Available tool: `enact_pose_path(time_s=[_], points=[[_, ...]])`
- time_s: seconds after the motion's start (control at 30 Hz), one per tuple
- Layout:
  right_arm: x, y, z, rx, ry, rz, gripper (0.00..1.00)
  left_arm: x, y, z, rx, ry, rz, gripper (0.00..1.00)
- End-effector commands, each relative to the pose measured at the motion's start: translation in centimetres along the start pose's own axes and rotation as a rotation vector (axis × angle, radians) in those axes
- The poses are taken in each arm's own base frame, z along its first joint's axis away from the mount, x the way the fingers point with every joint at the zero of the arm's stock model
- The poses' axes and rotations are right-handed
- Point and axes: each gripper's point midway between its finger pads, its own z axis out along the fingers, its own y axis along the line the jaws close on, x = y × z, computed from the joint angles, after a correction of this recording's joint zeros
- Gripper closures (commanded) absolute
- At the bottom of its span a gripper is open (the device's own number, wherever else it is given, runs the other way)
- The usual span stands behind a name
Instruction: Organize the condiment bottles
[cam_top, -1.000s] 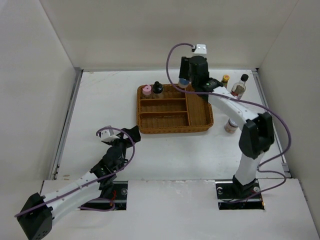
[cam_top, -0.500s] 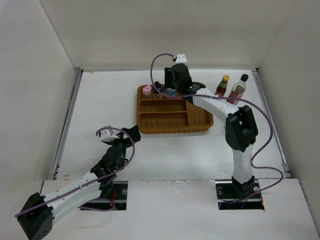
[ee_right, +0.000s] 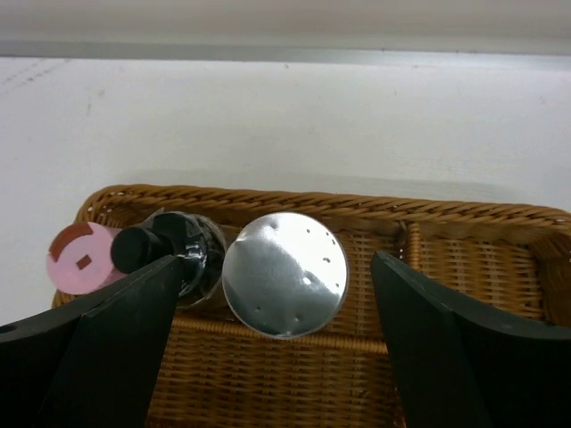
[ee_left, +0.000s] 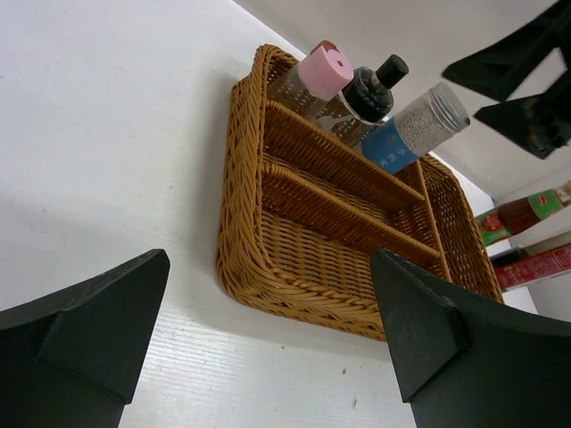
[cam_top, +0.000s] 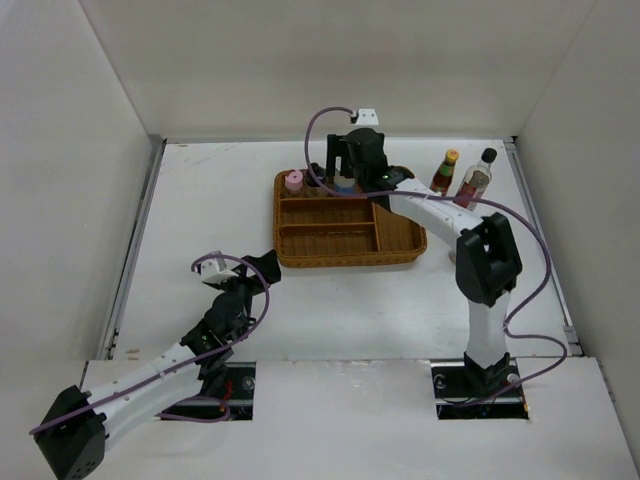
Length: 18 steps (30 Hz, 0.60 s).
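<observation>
I swung right gripper point(ee_right: 277, 267) left over wicker tray's point(ee_right: 464, 232) back row.
Fingers stood wide astride silver-lidded jar point(ee_right: 284, 273); left gripper point(ee_left: 270, 259) wide too.

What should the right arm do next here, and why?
Probably lift straight up. The right gripper is open, its fingers clear of the silver-lidded jar, already in the back compartment of the wicker tray; rising avoids knocking it. The yellow-capped bottle and clear black-capped bottle wait outside the tray.

3 jars point(ee_left: 366, 89) in back row of tray point(cam_top: 402, 243), 2 bottles point(cam_top: 446, 174) on table point(cam_top: 220, 200) just r of it.
</observation>
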Motion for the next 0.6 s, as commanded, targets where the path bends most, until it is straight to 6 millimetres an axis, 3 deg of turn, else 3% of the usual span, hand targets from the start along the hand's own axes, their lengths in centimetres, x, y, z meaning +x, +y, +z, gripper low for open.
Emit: enact_pose_path(time_s=[0.0, 0.1, 0.23, 0.3, 0.33, 0.4, 0.47, 0.57], points=[[-8.9, 0.5, -5.7, -0.062, -0.200, 0.085, 0.05, 0.5, 1.0, -0.1, -0.010, -0.007, 0.002, 0.00], [-10.8, -3.0, -9.1, -0.014, -0.249, 0.111, 0.04, 0.3, 0.6, -0.2, 0.007, -0.013, -0.011, 0.00], [-12.6, -11.1, -13.5, 0.145, -0.327, 0.162, 0.03, 0.7, 0.9, -0.1, -0.007, -0.001, 0.007, 0.00], [-12.3, -15.6, -15.2, 0.264, -0.346, 0.178, 0.03, 0.5, 0.6, -0.2, 0.004, -0.005, -0.002, 0.00], [-12.0, -18.8, -16.4, 0.364, -0.360, 0.185, 0.03, 0.4, 0.5, -0.2, 0.004, -0.010, -0.004, 0.00], [-11.6, -22.8, -17.7, 0.487, -0.371, 0.183, 0.02, 0.3, 0.9, 0.0, -0.016, -0.015, 0.005, 0.00], [-10.9, -25.8, -18.4, 0.585, -0.357, 0.175, 0.02, 0.3, 1.0, 0.1, -0.021, -0.018, 0.004, 0.00], [-9.4, -28.5, -18.2, 0.664, -0.309, 0.161, 0.01, 0.3, 0.8, 0.1, -0.016, -0.017, 0.002, 0.00]])
